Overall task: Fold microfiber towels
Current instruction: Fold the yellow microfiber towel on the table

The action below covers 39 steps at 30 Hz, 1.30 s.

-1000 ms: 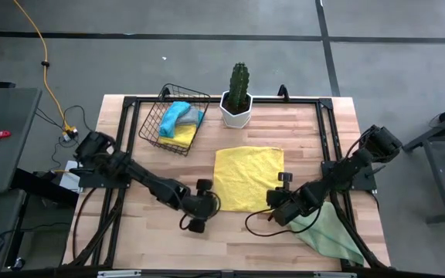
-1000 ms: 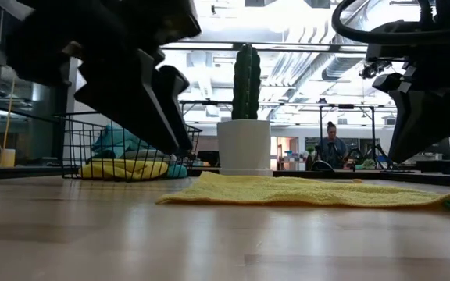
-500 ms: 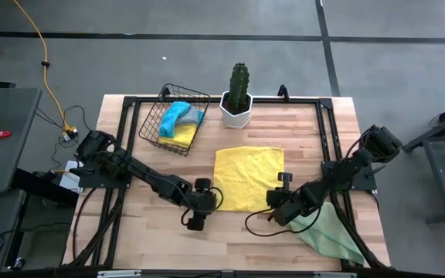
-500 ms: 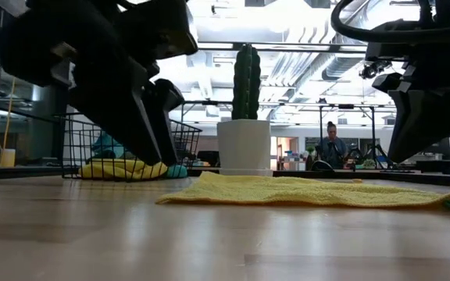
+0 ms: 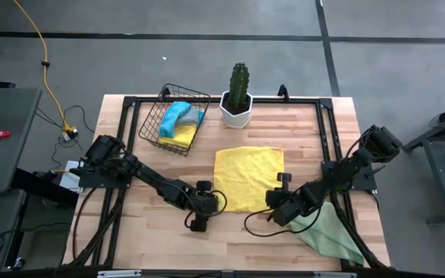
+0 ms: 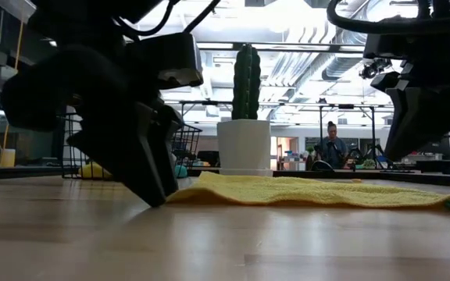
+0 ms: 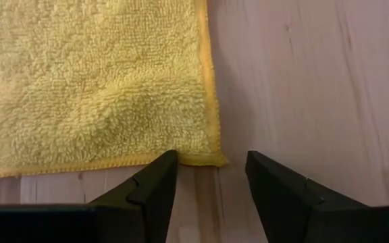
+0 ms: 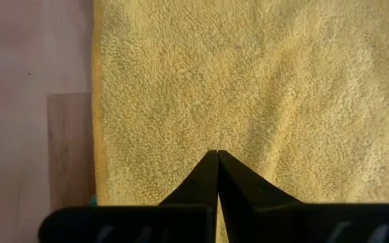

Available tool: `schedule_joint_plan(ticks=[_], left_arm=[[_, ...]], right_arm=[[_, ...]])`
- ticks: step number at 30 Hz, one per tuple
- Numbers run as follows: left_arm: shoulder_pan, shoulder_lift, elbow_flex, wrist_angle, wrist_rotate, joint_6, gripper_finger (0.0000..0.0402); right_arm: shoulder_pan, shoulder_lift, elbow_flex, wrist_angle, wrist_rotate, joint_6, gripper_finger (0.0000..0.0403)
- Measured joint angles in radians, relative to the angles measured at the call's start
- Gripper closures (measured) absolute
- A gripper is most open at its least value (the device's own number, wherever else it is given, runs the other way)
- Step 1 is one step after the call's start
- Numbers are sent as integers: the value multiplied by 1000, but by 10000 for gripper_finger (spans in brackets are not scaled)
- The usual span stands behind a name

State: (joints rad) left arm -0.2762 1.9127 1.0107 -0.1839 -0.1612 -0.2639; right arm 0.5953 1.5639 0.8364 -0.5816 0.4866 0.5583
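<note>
The yellow microfiber towel [image 5: 248,178] lies spread flat on the wooden table [image 5: 153,239], just in front of the potted cactus [image 5: 238,96]. From above, the left gripper [image 5: 205,208] sits at the towel's near left corner and the right gripper [image 5: 283,196] at its near right corner. The left wrist view adds what the overhead one cannot: the left fingers [image 7: 147,189] stand apart, straddling the hemmed corner of the towel [image 7: 93,88] and holding nothing. The right wrist view shows the right fingers [image 8: 216,179] pressed tightly together over the towel's pile [image 8: 248,88], with no cloth caught between them. The low view shows the left gripper [image 6: 151,183] down at the table surface by the towel's edge [image 6: 311,191], its bulk hiding most of the wire basket [image 6: 182,144] behind. That basket [image 5: 170,120] holds turquoise and yellow towels [image 5: 179,122]. A pale green towel [image 5: 332,232] lies under the right arm at the table's near right corner. Across the room a person [image 6: 333,147] sits
</note>
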Motion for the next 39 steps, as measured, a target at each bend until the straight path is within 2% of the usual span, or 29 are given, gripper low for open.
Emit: schedule_joint_plan(ticks=[4, 11, 17, 24, 28, 35, 39], left_arm=[[-1, -7, 0, -10, -24, -19, 253], [-1, -6, 2, -54, -62, -46, 387], [-1, -13, 1, -89, -91, -72, 398], [0, -16, -1, -100, -91, -92, 400], [0, -15, -1, -100, -91, -93, 400], [0, -16, -2, -100, -89, -93, 401], [1, -16, -2, -100, -89, -93, 401]], right_arm=[[0, 0, 0, 17, 0, -1, 402], [0, 0, 0, 30, 1, -43, 402], [0, 0, 32, 61, 2, -89, 402], [1, -1, 121, -54, -208, 17, 395], [17, -2, 151, -107, -245, 48, 353], [48, 0, 92, -137, -245, 26, 235], [57, 0, 66, -134, -243, 17, 202]])
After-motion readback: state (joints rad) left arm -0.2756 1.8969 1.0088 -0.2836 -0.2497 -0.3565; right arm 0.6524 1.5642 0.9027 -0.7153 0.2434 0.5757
